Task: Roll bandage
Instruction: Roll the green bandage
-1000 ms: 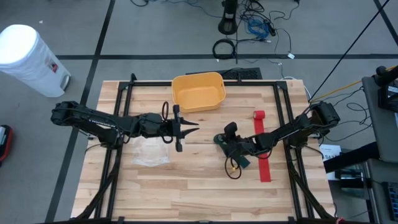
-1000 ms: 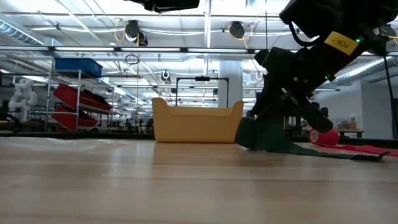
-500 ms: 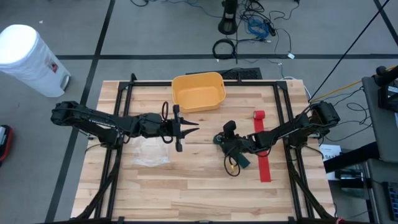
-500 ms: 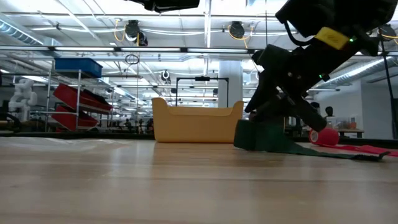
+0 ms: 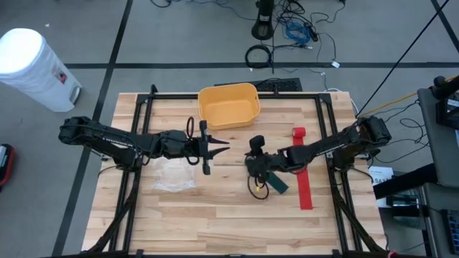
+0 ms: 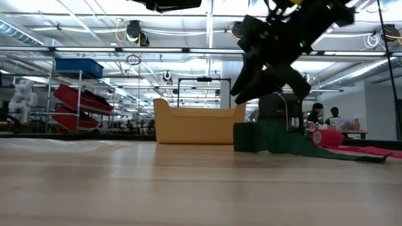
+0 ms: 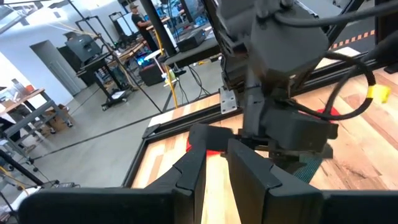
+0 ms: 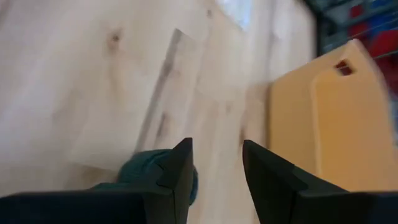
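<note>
The right gripper (image 5: 252,162) is hovering open and holding nothing, just above the green bandage (image 6: 251,137) lying mid-table; the roll may be coming loose if bumped.

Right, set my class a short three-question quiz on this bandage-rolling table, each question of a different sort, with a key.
1. True or false: the right gripper has its fingers closed on the dark green bandage roll.
2. Which lies nearer the yellow plastic bin? A. the red bandage strip B. the white cylindrical container on the floor
3. Fill in: the left gripper hovers beside a clear ______ bag.

Key: 1. False; its fingers stand apart, above the roll. 2. A. 3. plastic.
</note>
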Controlling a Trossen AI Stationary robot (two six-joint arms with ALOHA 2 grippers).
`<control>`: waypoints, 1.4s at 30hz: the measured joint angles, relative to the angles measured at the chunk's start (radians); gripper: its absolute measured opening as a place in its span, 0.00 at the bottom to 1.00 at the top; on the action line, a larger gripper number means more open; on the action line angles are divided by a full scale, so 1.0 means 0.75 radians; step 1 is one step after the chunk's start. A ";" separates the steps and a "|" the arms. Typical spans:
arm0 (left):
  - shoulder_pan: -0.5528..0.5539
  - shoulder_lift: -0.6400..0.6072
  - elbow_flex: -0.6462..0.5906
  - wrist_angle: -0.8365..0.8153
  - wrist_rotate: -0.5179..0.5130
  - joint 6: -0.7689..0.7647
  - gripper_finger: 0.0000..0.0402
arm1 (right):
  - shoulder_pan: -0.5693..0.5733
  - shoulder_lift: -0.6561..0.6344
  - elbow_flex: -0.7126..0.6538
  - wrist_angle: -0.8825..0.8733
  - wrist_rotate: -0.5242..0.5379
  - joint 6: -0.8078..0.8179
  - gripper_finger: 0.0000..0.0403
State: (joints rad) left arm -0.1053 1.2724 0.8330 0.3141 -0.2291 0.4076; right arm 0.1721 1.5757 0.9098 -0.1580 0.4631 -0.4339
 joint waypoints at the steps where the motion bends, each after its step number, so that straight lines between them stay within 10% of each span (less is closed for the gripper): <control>1: 0.000 0.000 0.001 0.000 0.000 0.000 0.18 | -0.021 0.000 0.036 -0.051 -0.053 0.010 0.32; 10: 0.000 0.000 0.000 0.000 0.000 -0.001 0.18 | -0.201 0.000 0.172 -0.290 -0.507 -0.184 0.32; 26: 0.000 0.000 0.000 0.011 0.000 0.001 0.18 | -0.288 0.037 0.172 -0.321 -0.596 -0.430 0.32; 42: 0.000 0.000 0.000 0.018 0.000 0.001 0.18 | -0.317 0.157 0.172 -0.333 -0.579 -0.094 0.32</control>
State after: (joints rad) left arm -0.1054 1.2724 0.8330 0.3276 -0.2288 0.4084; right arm -0.0654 1.6936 1.0387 -0.4079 0.0289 -0.5048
